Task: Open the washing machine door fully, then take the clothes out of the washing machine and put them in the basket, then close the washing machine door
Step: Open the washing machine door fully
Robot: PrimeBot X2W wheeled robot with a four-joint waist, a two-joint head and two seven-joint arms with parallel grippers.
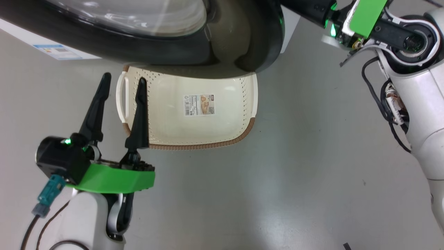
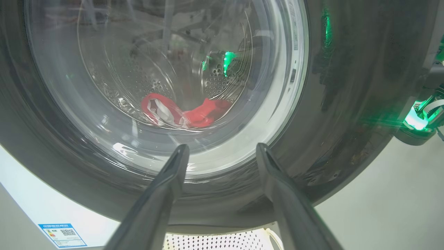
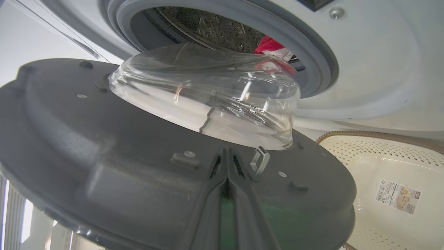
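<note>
Door opening is in hand: right gripper (image 3: 227, 156), fingers together, against the part-open washing machine door (image 3: 104, 139), left gripper (image 1: 124, 79) fingers apart by the basket (image 1: 208, 146), clothes (image 2: 194, 113) inside the drum (image 3: 215, 31); next, probably a wider push.

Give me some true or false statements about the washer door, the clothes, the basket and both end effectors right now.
1. The clothes lie in the drum. True.
2. The basket holds a garment. False: it holds only a paper label.
3. The left end effector is open and empty. True.
4. The right end effector is spread wide. False: its fingers are pressed together, by the inner face of the washing machine door.
5. The washing machine door is latched shut. False: it stands ajar.
</note>
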